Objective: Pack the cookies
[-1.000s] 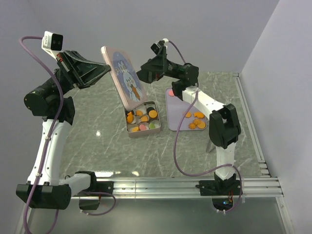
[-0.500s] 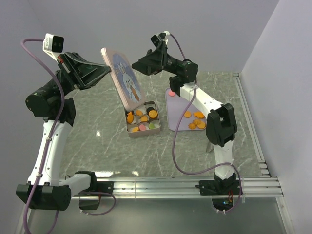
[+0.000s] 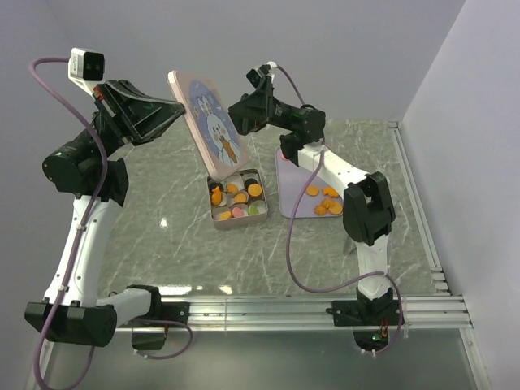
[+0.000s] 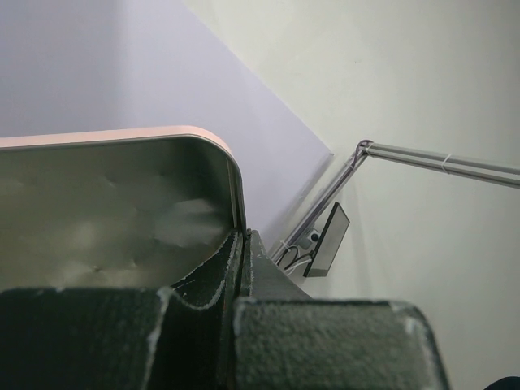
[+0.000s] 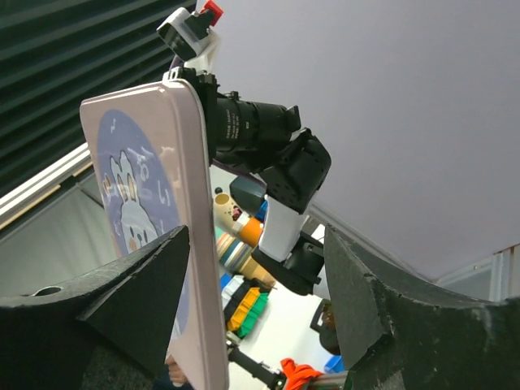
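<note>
The cookies lie in two places: several orange, pink, green and black ones in the silver tin (image 3: 240, 227), and several orange ones (image 3: 327, 201) on the lavender tray (image 3: 294, 175). My left gripper (image 3: 175, 110) is shut on the left edge of the tin's pink bunny lid (image 3: 210, 126) and holds it steeply tilted above the tin's back left corner. In the left wrist view the fingers (image 4: 244, 268) pinch the lid's rim (image 4: 231, 175). My right gripper (image 3: 236, 120) is open beside the lid's right edge. In the right wrist view the lid (image 5: 154, 219) stands just inside the left finger.
The tin and the tray sit side by side mid-table on the marble surface. The right arm (image 3: 325, 162) reaches over the tray's far end. A metal rail (image 3: 406, 171) runs along the table's right edge, with walls behind and to the right.
The right gripper rose toward the lid's top, then came back down beside its right edge. The left gripper has lifted the lid slightly. The arm now hides part of the tray's pink cookie.
</note>
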`<state>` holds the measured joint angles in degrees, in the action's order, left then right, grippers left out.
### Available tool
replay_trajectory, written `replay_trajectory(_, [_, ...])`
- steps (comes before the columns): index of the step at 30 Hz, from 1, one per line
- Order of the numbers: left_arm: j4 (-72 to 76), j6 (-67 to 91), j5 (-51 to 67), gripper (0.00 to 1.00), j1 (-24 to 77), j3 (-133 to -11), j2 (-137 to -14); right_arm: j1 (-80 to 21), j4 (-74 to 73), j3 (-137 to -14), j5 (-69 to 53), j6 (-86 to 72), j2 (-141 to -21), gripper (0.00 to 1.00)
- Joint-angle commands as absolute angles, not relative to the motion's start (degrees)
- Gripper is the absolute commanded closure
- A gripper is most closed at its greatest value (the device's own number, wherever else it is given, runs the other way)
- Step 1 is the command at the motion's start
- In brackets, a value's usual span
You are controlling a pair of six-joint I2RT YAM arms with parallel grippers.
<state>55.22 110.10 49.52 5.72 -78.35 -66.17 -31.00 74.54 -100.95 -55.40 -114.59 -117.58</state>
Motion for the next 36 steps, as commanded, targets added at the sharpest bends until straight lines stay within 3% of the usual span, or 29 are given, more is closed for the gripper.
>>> replay_trajectory(1, [57.21, 108.46, 47.11, 1.00, 6.15, -79.46, -64.95, -31.46, 99.49, -102.13, -55.20, -156.97, -115.23, 0.26])
replay_trajectory(18, [61.08, 108.90, 45.26, 1.00, 6.59, -78.22, -65.66, -35.42, 101.08, -99.84, -52.29, -157.41, -106.26, 0.36])
replay_trajectory(26, [61.17, 108.02, 45.09, 1.00, 6.59, -76.29, -65.04, -35.60, 101.07, -96.95, -52.03, -156.80, -103.71, 0.72])
replay_trajectory(29, [58.11, 106.35, 45.35, 0.99, 6.59, -74.98, -64.16, -35.51, 101.07, -96.59, -51.07, -156.71, -103.62, 0.77])
replay_trajectory(35, [43.83, 97.06, 45.35, 0.80, 6.59, -71.02, -59.87, -34.81, 100.99, -98.09, -48.79, -157.15, -104.68, 0.82])
replay_trajectory(36, [40.55, 95.12, 45.18, 0.71, 6.50, -71.02, -59.24, -33.93, 100.90, -97.82, -47.13, -157.50, -104.85, 0.83])
